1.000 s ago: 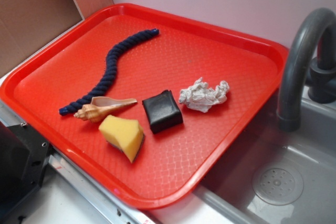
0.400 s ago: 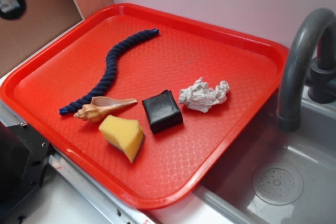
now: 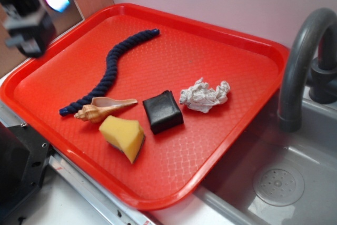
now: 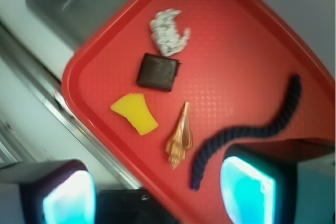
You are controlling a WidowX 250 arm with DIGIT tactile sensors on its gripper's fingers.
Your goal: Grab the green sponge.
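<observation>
- At the far left of the exterior view, the robot's hand (image 3: 32, 11) hangs blurred above the tray's left corner, well apart from every object on it. It touches nothing.
- In the wrist view, the two fingers (image 4: 247, 190) sit at the bottom corners of the picture, spread wide with open space between them. The hand is fully open and empty.
- A red plastic tray (image 3: 231, 130) with a raised rim fills most of the scene and carries all the objects.
- A dark blue rope (image 3: 111, 69) snakes along the tray's left half.
- A tan spiral seashell (image 3: 100, 110) lies just below the rope's near end.
- The green sponge (image 3: 124, 136) lies near the tray's front rim, just beside the shell and to the left of a black squarish block (image 3: 163, 111). It is a yellow foam wedge with a thin darker layer along its lower edge.
- Judged by its look, the sponge is light, soft and springy, not fragile. It should compress under a pinch, so a grip across the wedge's flat sides, near its thicker middle, seems safest.
- A crumpled white paper wad (image 3: 204, 96) sits to the right of the block.
- At the far right, a grey faucet (image 3: 300, 61) arches over a grey sink (image 3: 279, 183).
</observation>
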